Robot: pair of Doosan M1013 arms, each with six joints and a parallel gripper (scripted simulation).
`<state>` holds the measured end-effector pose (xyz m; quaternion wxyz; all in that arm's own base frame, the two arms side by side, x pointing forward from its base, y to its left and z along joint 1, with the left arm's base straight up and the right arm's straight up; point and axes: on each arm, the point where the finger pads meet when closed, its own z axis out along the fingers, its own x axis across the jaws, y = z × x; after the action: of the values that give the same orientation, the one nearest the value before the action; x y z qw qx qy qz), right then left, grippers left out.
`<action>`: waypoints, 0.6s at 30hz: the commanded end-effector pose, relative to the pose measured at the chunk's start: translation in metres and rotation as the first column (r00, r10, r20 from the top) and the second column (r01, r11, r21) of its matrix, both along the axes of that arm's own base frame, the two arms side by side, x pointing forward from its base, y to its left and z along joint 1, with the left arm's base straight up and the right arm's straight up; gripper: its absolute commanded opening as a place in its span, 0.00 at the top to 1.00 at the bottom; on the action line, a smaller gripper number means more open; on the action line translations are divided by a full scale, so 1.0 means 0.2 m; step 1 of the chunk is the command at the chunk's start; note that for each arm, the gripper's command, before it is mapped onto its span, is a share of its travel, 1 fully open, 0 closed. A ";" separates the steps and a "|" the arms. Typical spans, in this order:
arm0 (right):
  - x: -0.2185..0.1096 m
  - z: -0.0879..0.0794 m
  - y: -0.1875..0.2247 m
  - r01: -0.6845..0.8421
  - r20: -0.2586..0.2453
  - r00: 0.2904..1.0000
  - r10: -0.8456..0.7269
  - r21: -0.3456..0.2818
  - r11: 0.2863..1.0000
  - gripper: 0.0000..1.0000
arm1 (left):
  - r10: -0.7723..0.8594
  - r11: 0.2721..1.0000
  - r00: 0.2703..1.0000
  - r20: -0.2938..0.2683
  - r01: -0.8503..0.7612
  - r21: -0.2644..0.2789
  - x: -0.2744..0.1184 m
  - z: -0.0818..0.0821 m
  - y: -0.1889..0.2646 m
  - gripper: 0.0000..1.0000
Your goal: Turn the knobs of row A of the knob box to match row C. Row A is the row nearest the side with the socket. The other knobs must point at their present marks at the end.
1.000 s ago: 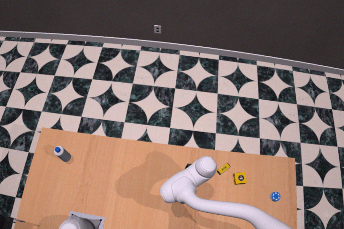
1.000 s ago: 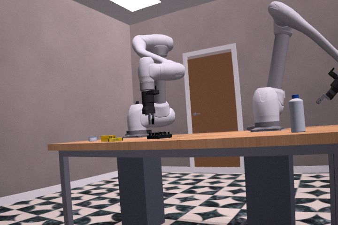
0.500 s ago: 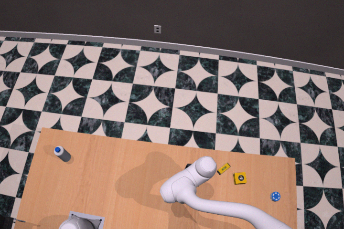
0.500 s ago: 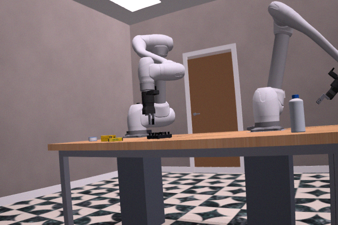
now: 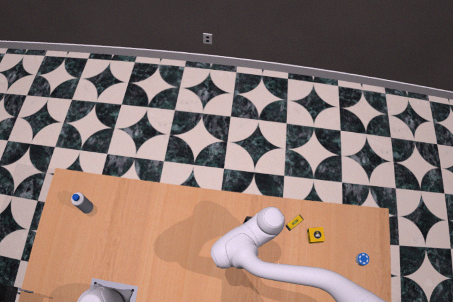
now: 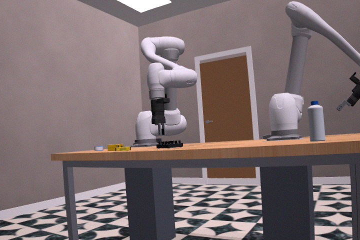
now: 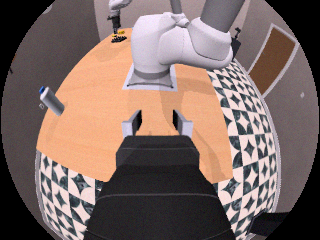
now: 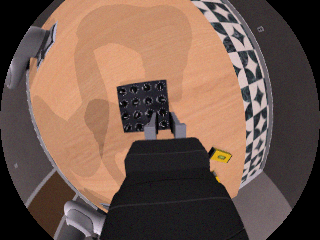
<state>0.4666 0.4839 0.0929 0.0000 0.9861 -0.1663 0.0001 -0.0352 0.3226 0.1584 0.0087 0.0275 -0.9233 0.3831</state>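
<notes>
The black knob box (image 6: 170, 145) (image 7: 119, 39) (image 8: 142, 94) lies on the table, with a grid of small black knobs. The top view shows only its corner past the right arm. In the right wrist view the fingers hide part of its near edge; the knob marks are too small to read surely and I cannot make out its socket. My right gripper (image 6: 161, 134) (image 8: 163, 118) points down above a corner knob, fingers partly open, empty, with a gap above the box. My left gripper (image 6: 339, 108) (image 7: 157, 116) is wide open and empty, far from the box.
A yellow level (image 5: 294, 222) (image 8: 220, 155) and a yellow tape measure (image 5: 316, 234) lie near the box. A blue-rimmed disc (image 5: 362, 258) (image 6: 98, 148) lies farther along. A bottle with a blue cap (image 5: 82, 202) (image 6: 316, 123) (image 7: 53, 101) stands near the table's other end.
</notes>
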 end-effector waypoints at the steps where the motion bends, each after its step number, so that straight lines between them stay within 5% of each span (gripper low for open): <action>1: 0.00 -0.01 0.00 0.000 0.001 1.000 0.000 0.001 1.000 0.54 | 0.000 1.000 1.000 0.000 0.000 0.001 0.00 0.00 0.00 0.00; 18: 0.00 -0.11 0.00 0.000 0.001 1.000 0.000 0.001 1.000 0.54 | 0.000 1.000 1.000 0.000 0.000 0.001 0.00 0.00 0.00 0.00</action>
<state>0.4665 0.4838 0.0721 0.0001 0.9861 -0.1663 0.0001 -0.0352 0.3226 0.1584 0.0087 0.0275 -0.9233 0.3831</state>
